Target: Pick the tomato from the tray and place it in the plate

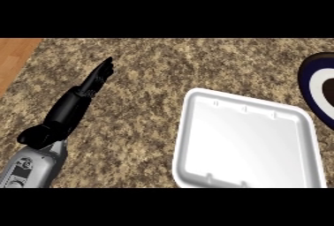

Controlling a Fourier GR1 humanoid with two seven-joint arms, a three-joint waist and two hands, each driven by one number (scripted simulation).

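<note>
Tray (195, 145) holds no tomato; none visible on plate (312, 84) either. Left robot hand (81, 99) rests, fingers straight. Right robot hand unseen; progress unclear.

White tray (251, 145) lies near dark-rimmed plate (317, 88) at right.

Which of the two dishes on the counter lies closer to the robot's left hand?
The white tray, mostly in view at centre-right; the dark blue plate is cut by the right edge, farther from the left hand.

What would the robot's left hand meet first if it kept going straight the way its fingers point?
Probably nothing: the left hand points up and slightly right over bare counter, well left of the tray.
</note>
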